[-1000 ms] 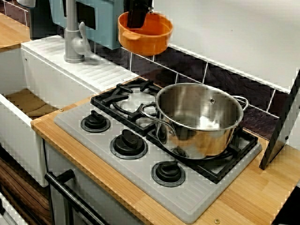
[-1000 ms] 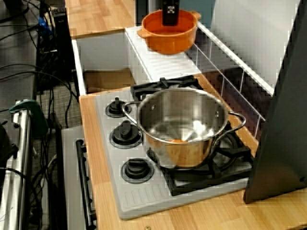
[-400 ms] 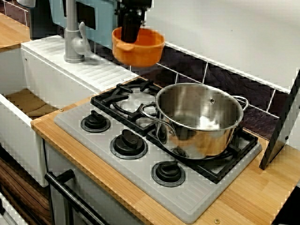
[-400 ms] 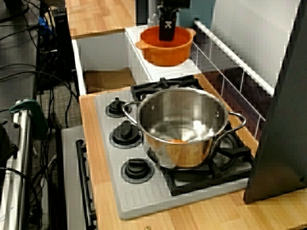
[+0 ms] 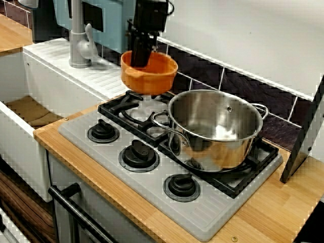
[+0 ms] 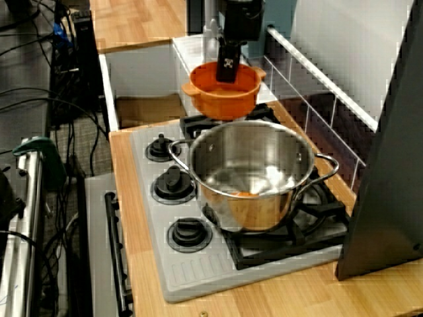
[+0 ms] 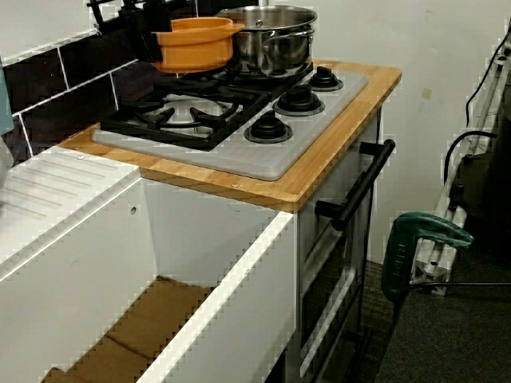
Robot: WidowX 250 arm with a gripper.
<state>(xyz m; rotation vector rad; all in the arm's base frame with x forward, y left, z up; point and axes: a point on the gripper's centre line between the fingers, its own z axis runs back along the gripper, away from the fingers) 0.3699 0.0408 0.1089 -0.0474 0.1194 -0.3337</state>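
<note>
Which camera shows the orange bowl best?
The end-on view: the bowl shows its whole rim, both handles and the gripper reaching in. The front view shows less of its inside; the low view, only its side.

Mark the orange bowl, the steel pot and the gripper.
orange bowl (image 5: 152, 82): view from the front, outer wall.
steel pot (image 5: 223, 149): view from the front, outer wall.
gripper (image 5: 140, 61): view from the front, fingertips at the bowl's rim.

Arm (image 5: 149, 15) hangs straight down from above, jaws pinched together (black, tips pointing down)
</note>
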